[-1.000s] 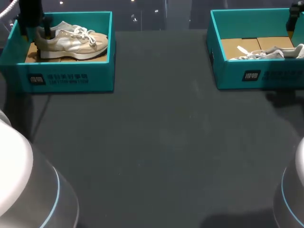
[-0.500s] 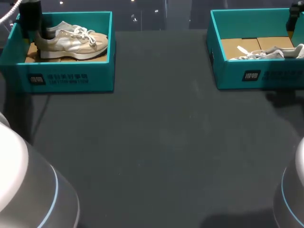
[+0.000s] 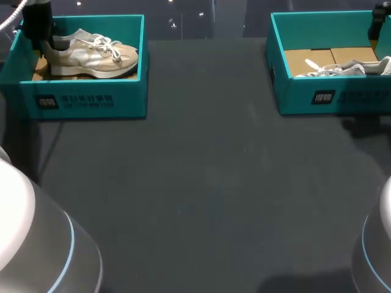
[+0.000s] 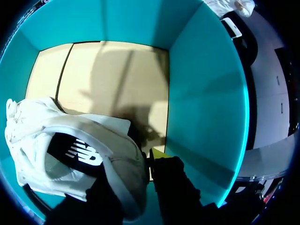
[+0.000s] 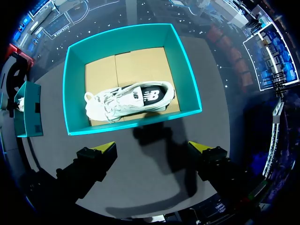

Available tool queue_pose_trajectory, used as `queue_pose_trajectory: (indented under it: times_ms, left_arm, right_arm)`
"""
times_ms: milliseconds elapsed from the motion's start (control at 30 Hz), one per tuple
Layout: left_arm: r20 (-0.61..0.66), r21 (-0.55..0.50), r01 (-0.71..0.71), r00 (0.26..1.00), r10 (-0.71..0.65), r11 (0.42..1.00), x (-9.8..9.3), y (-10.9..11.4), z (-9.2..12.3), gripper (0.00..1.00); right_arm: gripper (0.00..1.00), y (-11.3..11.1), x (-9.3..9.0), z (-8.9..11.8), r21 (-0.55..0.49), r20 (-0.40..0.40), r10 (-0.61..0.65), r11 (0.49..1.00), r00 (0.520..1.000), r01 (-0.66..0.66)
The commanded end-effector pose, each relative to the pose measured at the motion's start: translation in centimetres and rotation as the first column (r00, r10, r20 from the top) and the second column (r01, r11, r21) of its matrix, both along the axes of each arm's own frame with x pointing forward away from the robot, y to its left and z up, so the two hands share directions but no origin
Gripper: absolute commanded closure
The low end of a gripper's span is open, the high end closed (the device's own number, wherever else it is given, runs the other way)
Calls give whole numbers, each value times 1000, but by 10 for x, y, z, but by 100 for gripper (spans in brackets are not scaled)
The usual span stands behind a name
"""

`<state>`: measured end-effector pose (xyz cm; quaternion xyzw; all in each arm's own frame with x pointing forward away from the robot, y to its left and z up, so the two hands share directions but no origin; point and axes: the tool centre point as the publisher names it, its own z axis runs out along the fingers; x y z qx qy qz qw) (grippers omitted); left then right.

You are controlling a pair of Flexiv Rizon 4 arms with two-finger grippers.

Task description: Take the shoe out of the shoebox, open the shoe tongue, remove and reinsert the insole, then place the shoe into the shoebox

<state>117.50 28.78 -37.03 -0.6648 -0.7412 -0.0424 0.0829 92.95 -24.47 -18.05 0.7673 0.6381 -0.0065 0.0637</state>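
Left wrist view had the left gripper (image 4: 140, 171) clamped on the heel of the shoe (image 4: 110, 136), with a finger on each side of the heel wall and one yellow tip showing just behind it. That shoe was a pale beige and white trainer with white laces, and its black insole (image 4: 70, 151) carried a white logo. It sat inside the teal left shoebox (image 4: 201, 93) at the far left of the table (image 3: 208, 183), heel toward the left wall and toe pointing right, over a cardboard liner (image 4: 108, 75). At the far right stood the right shoebox (image 5: 183, 70), also teal and lined with cardboard, holding a second shoe (image 5: 126, 101), white with a dark insole, lying along its near wall. The right gripper (image 5: 153, 147) hung above the table with its fingers spread wide, the box and its shoe ahead of them and apart from them. Each box bore a black label with white print on its near wall, too small to make out.
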Motion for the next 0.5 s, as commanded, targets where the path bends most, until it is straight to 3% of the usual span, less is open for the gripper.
queue_pose_trajectory:
  times_ms: [33,367,500]
  left_arm:
    - [7,-16,-6,1000,6,1000,-5,5,14,100]
    - [54,-83,-20,998,25,996,-14,6,73,100]
    - [96,-60,-22,995,28,998,-21,2,103,100]
  right_arm:
    - [0,0,0,0,-1,-1,0,1000,1000,0]
    - [0,0,0,0,-1,-1,0,1000,1000,0]
    - [0,0,0,0,-1,-1,0,1000,1000,0]
